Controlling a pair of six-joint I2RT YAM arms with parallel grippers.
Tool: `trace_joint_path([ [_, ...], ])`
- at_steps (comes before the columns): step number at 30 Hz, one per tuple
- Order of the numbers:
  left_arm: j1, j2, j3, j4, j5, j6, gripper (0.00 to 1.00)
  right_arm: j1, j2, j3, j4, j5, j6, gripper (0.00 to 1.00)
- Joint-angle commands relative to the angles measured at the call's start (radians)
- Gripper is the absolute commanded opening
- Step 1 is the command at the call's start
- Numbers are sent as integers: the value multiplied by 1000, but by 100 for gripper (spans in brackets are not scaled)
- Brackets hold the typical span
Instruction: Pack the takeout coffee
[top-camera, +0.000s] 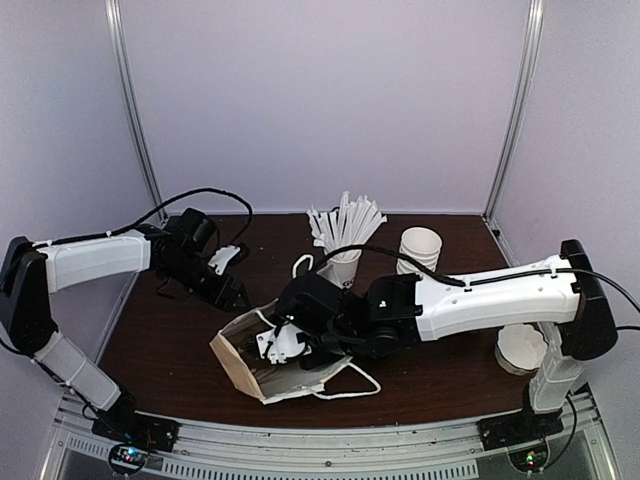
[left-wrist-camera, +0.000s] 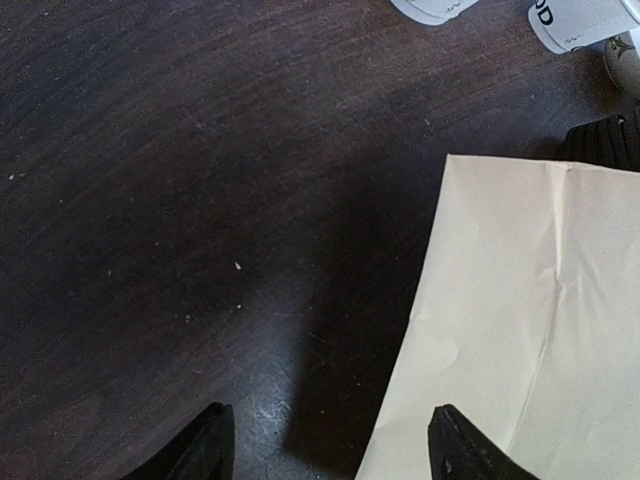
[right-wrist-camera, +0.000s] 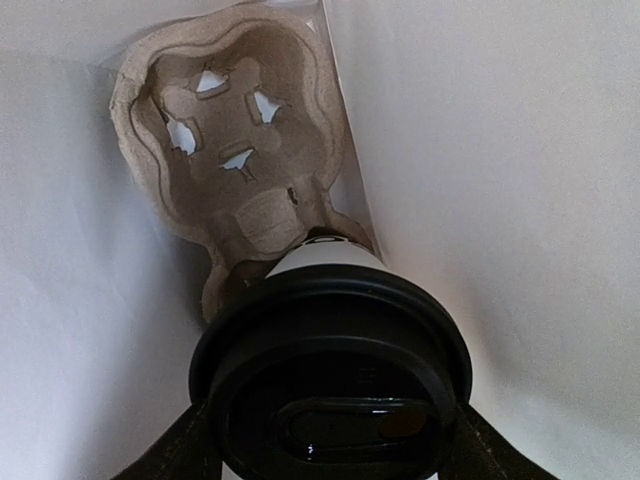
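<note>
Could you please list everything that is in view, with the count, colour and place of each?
takeout coffee: one, white cup with a black lid, inside the bag by the carrier
cup carrier: one, grey-brown pulp, at the bottom of the bag's inside
paper bag: one, pale with white handles, standing upright at mid-table
cup of sticks: one, white, behind the bag
stacked cups: one stack, white, lidless, right of the sticks
round white item: one, near right edge, kind unclear
table: one, dark brown
left gripper: black fingers apart, over the table by the bag's edge
right gripper: inside the bag, fingers on either side of the coffee's lid
</note>
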Motion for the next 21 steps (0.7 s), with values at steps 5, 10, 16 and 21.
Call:
trace_joint_path([
  [5,5,49,28,85,78,45,70,-22,52,8,40,26,-8,38],
  [10,8,85,38,89,99,58,69,-30,69,29,7,-3,1,38],
  [16,23,87,47,91,98,64,69,-34,79,86,-125,-87,32,38],
  [21,44,72,41,78,98,76,69,-37,125,179,-268,-167,65,38],
])
